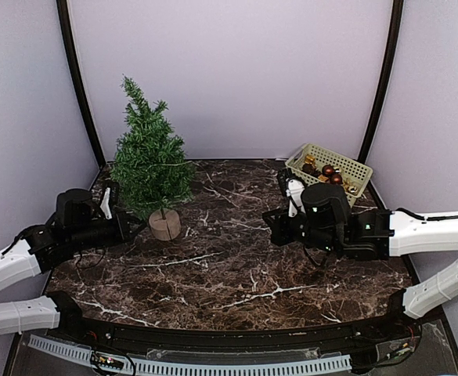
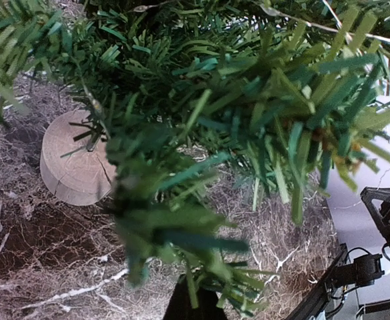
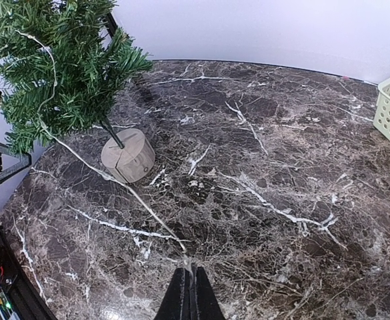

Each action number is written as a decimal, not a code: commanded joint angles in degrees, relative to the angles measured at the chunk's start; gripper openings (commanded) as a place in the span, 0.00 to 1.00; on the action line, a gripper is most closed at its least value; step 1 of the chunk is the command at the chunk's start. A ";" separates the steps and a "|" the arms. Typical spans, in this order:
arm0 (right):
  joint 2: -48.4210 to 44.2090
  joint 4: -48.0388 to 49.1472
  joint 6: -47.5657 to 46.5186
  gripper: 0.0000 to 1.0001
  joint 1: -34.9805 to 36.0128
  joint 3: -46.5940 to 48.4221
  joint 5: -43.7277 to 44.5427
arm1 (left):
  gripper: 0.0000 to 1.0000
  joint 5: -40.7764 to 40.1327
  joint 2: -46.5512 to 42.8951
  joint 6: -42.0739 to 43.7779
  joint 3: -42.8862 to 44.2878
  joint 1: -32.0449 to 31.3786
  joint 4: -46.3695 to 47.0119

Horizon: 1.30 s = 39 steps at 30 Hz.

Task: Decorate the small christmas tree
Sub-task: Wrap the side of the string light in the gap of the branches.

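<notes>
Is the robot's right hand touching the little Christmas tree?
Apart. The top view shows bare marble table between the right gripper and the small christmas tree; in the right wrist view its shut fingers end well short of the wooden base.

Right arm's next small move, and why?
Probably lift the right gripper toward the small christmas tree: it is shut on a thin white string that runs back to the branches, and the left gripper is shut among the lower branches.
</notes>
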 commanded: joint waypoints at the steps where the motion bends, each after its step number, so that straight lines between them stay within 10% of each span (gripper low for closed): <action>1: -0.15 1.33 0.43 0.00 -0.48 -0.23 1.24 | 0.00 -5.08 -3.85 1.69 1.03 -0.12 -4.47; 11: -1.18 -3.40 -1.96 0.00 0.76 3.29 0.27 | 0.00 8.83 -5.72 10.27 1.83 19.69 -8.29; 25: 2.47 -3.75 -6.66 0.00 6.43 8.54 -2.77 | 0.00 25.77 16.07 23.39 14.08 38.41 -1.60; 33: 3.37 -8.97 -6.24 0.00 5.85 17.72 4.50 | 0.64 14.11 13.99 30.01 23.11 38.58 -12.58; 39: 6.31 -13.85 -9.42 0.00 0.64 27.57 1.91 | 0.73 13.50 7.34 32.88 31.15 38.44 -20.50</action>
